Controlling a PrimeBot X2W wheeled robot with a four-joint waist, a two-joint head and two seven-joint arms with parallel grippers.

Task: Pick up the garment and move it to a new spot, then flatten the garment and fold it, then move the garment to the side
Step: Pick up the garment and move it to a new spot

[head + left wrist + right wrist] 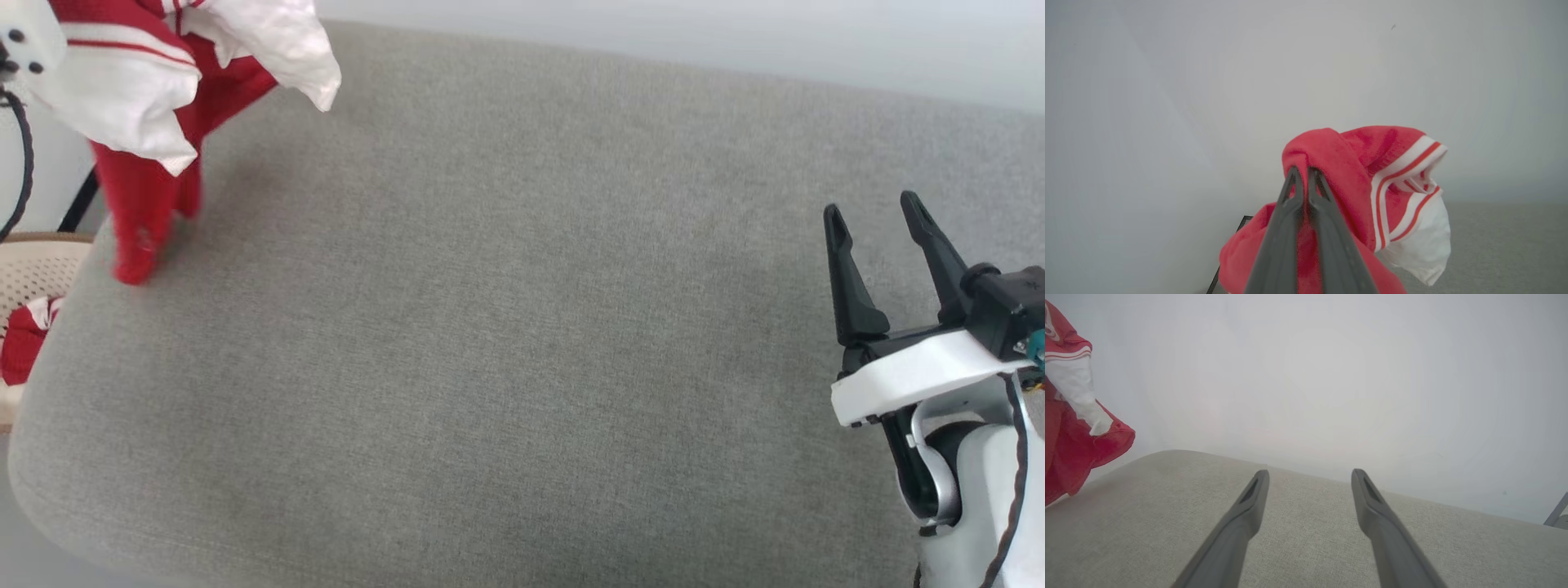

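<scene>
The garment (139,106), red with white sleeves and striped trim, hangs in the air at the far left of the grey cushion (506,327), its lowest red end near the cushion's left edge. In the left wrist view my left gripper (1303,170) is shut on a red fold of the garment (1355,163), which drapes around the fingers. My right gripper (875,214) stands open over the cushion's right side with nothing between its fingers. In the right wrist view the right gripper (1310,475) points across the cushion, and the garment (1073,449) hangs at the far left.
A pale perforated basket (33,269) stands off the cushion's left edge with a small bunched red-and-white cloth (24,339) in it. A dark cable (24,155) loops at the far left. A pale wall lies behind the cushion.
</scene>
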